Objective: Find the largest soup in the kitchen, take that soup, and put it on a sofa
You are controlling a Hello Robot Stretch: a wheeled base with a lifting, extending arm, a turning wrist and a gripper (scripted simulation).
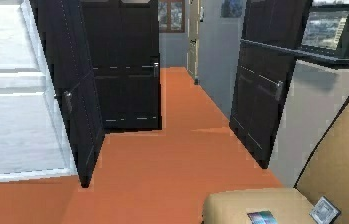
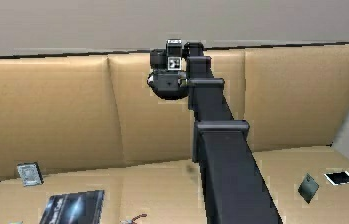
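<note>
At the far end of the arm (image 2: 227, 150), arm side view: the fingers (image 2: 162, 86) hang in front of the upper part of the sofa's (image 2: 52, 110) middle back cushion. Their state cannot be told from these pictures, nor whether they hold anything. A dark rounded shape (image 2: 170, 92) sits at their tip (possibly the soup, though it is too small to name with confidence). The tan cushion behind it leaves open whether it hangs free or rests against the sofa.

The relation that governs the coming move is vertical. The seat lies below the fingers and nearer the robot, with the back cushion behind, so a release appears to call for lowering rather than further reach.

On the seat toward this view's left are a small framed thing (image 2: 29, 175) and a dark flat book (image 2: 72, 208). Toward its right are two small flat things (image 2: 309, 185) (image 2: 337, 178). All four lie well apart from the fingers, so the middle seat looks the likeliest landing place.

Forward view: the sofa's corner fills the lower right. From it, orange floor (image 1: 152, 150) runs along a hallway between dark doors (image 1: 127, 70).
</note>
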